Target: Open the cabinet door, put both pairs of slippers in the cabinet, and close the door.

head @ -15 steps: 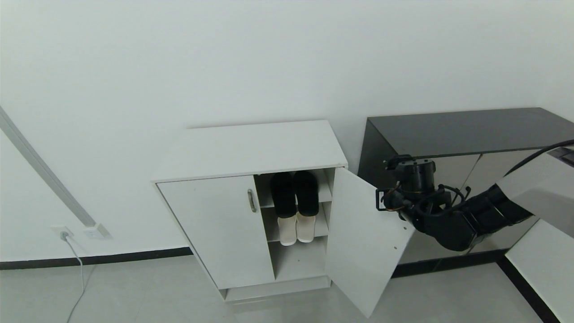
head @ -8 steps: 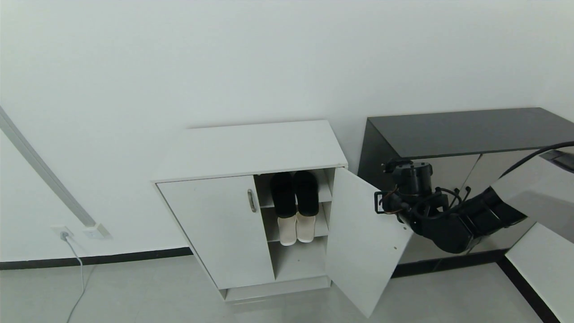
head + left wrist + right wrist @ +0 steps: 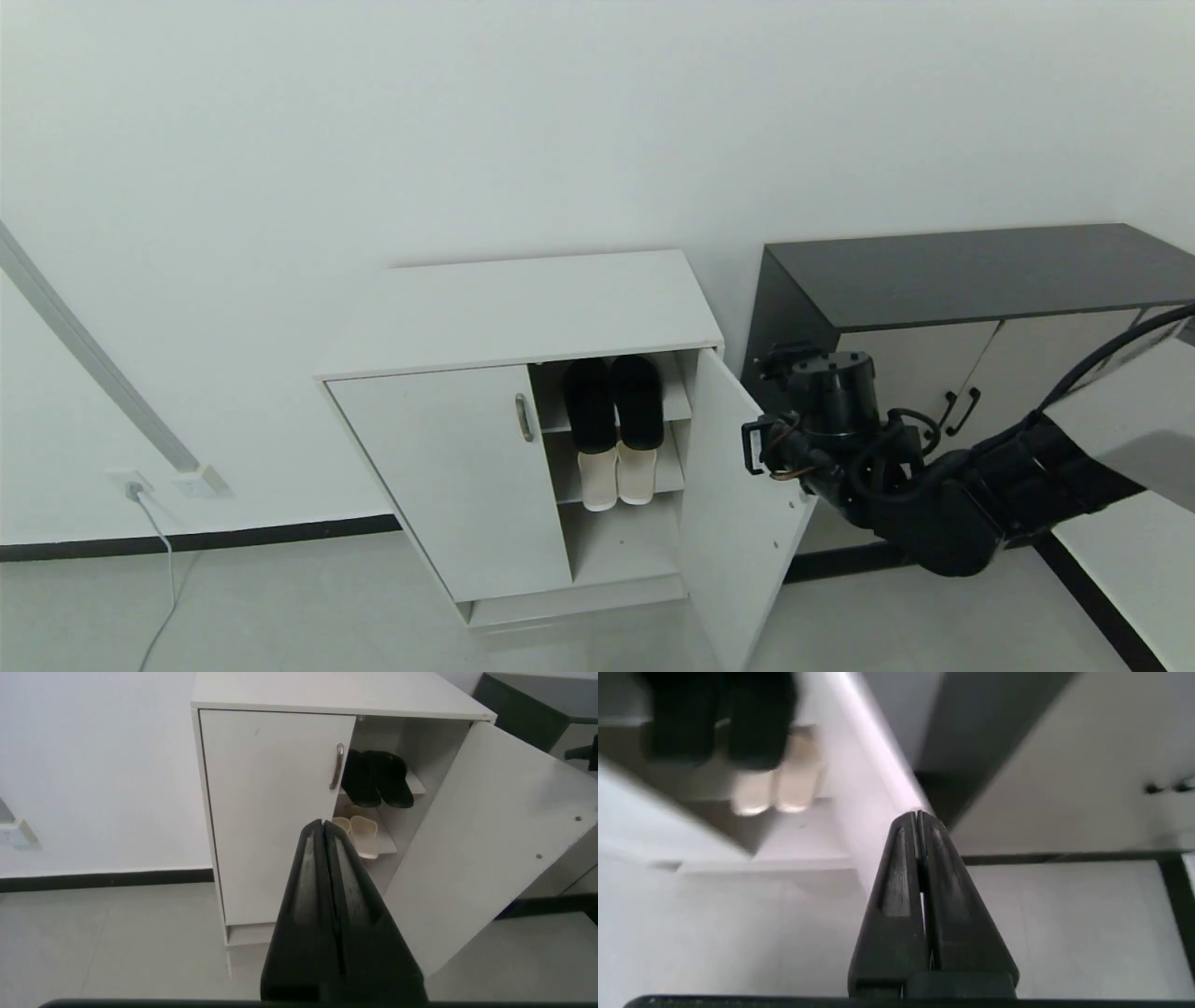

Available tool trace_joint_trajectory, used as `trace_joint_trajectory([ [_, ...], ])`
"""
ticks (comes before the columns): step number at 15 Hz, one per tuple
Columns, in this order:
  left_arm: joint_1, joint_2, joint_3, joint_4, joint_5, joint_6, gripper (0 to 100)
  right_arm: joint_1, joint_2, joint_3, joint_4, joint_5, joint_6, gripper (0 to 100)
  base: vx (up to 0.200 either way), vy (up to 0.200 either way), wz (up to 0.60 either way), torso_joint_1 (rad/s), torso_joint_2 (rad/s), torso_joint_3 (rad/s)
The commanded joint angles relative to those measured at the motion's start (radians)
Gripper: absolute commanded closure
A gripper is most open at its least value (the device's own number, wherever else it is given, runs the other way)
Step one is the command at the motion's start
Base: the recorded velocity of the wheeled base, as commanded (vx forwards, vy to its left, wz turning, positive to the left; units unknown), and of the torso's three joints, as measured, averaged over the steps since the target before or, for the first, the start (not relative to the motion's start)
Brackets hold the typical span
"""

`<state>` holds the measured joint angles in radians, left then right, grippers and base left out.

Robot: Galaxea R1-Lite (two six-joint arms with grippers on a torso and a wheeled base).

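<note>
The white cabinet (image 3: 523,308) stands against the wall with its left door closed and its right door (image 3: 738,504) swung partway out. Black slippers (image 3: 613,397) lie on the upper shelf and white slippers (image 3: 616,476) on the shelf below. My right arm's wrist (image 3: 831,420) is behind the outer face of the open door. My right gripper (image 3: 921,821) is shut, with its tip at the door (image 3: 878,812). My left gripper (image 3: 324,831) is shut and empty, held back from the cabinet (image 3: 271,812) and pointing at its front.
A dark sideboard (image 3: 971,271) stands right beside the cabinet, just behind my right arm. A wall socket with a hanging cable (image 3: 135,485) is at the far left. Bare floor (image 3: 308,616) lies in front of the cabinet.
The right door has swung inward toward the cabinet. My right arm has moved left along with it, staying behind the door.
</note>
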<state>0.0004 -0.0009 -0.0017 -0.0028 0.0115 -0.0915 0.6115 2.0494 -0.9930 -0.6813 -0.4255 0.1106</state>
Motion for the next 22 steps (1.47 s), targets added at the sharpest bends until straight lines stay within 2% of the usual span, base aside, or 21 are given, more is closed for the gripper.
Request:
trace_joint_trajectory([
  [1, 0.001, 0.001, 0.0, 0.0, 0.001, -0.001, 100, 0.062, -0.086, 0.04, -0.001, 0.001, 0.004, 100, 0.0, 0.0, 0.0, 0.0, 0.0, 0.0],
  [4, 0.001, 0.001, 0.0, 0.0, 0.001, -0.001, 100, 0.096, -0.127, 0.088, -0.003, 0.008, -0.006, 100, 0.0, 0.0, 0.0, 0.0, 0.0, 0.0],
  [8, 0.001, 0.001, 0.0, 0.0, 0.002, -0.002, 100, 0.077, -0.115, 0.096, -0.029, 0.064, -0.003, 100, 0.0, 0.0, 0.0, 0.0, 0.0, 0.0],
  [13, 0.001, 0.001, 0.0, 0.0, 0.002, -0.002, 100, 0.051, -0.075, 0.097, -0.052, 0.07, -0.005, 100, 0.0, 0.0, 0.0, 0.0, 0.0, 0.0],
  [17, 0.001, 0.001, 0.0, 0.0, 0.002, -0.002, 100, -0.016, 0.026, 0.083, -0.098, 0.07, -0.02, 100, 0.0, 0.0, 0.0, 0.0, 0.0, 0.0],
  [19, 0.001, 0.001, 0.0, 0.0, 0.002, -0.002, 100, -0.019, 0.081, 0.076, -0.15, 0.07, -0.023, 100, 0.0, 0.0, 0.0, 0.0, 0.0, 0.0],
  [22, 0.0, 0.001, 0.0, 0.0, 0.002, -0.001, 100, -0.002, 0.153, 0.051, -0.155, 0.071, -0.02, 100, 0.0, 0.0, 0.0, 0.0, 0.0, 0.0],
])
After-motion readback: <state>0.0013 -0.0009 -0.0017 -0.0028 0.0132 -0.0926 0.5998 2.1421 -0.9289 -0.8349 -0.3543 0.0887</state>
